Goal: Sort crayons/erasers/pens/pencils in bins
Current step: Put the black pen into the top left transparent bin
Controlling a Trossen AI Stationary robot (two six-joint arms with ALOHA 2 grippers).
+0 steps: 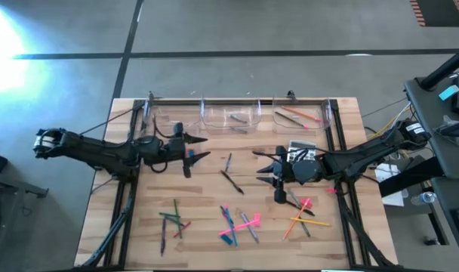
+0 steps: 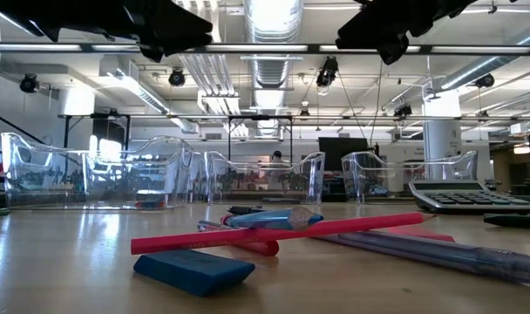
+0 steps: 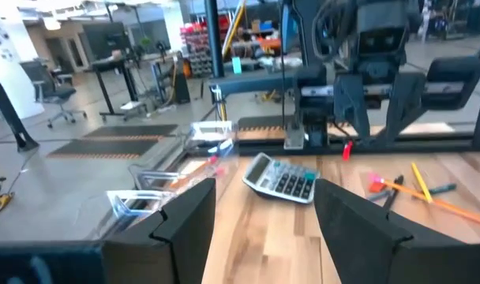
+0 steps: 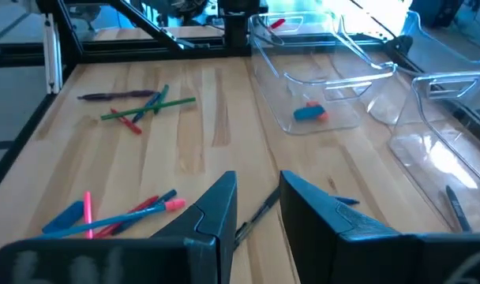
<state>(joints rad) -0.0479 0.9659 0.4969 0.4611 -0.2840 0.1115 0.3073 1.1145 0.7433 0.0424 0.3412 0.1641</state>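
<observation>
The left gripper (image 1: 201, 147) hovered half open and empty; the right gripper (image 1: 264, 168) hung narrowly parted, empty, over a dark pen (image 4: 256, 214). Pencils (image 1: 305, 221) lay scattered near the calculator (image 1: 302, 150), well apart from the bins (image 1: 231, 115).

- Grey concrete floor (image 1: 237, 30) is spreading around the wooden table (image 1: 207, 196), glare shining at ten o'clock.
- Silver ducts (image 2: 274, 17) and strip lights are running overhead.
- An office chair (image 3: 58, 99) is standing beside desks.
</observation>
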